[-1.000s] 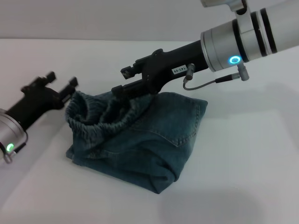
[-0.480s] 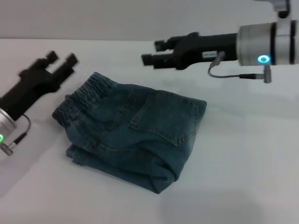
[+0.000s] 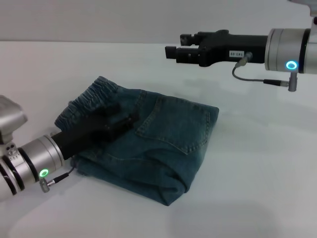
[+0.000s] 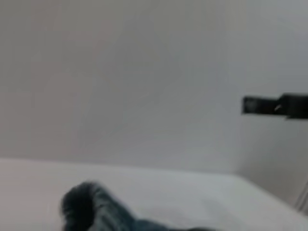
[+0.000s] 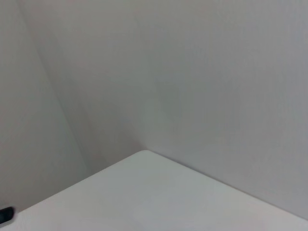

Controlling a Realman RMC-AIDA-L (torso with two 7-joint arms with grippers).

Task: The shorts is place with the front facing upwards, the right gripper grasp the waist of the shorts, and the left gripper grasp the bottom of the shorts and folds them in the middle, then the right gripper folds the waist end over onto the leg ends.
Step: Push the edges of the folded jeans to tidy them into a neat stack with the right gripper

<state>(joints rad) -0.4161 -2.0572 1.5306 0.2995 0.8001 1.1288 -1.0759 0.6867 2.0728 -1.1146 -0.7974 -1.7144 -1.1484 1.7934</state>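
Note:
The blue denim shorts (image 3: pixel 163 136) lie folded in a compact stack on the white table (image 3: pixel 257 163). Their elastic waist (image 3: pixel 91 96) is on top at the left, and a back pocket faces up. My left gripper (image 3: pixel 120 120) is moving low over the left part of the folded shorts, just right of the waistband. My right gripper (image 3: pixel 174 45) hovers open and holds nothing, well above and behind the shorts. In the left wrist view, a bit of the waistband (image 4: pixel 86 207) shows, with the right gripper (image 4: pixel 274 106) farther off.
Bare white tabletop (image 3: pixel 267 198) surrounds the shorts, with a pale wall (image 3: pixel 99 20) behind. The right wrist view shows only the table's far corner (image 5: pixel 144 159) and the wall.
The right gripper let go of the waist and drew back up to the right. The waist end now lies flat on the folded shorts. The left arm swung in from the left over the denim.

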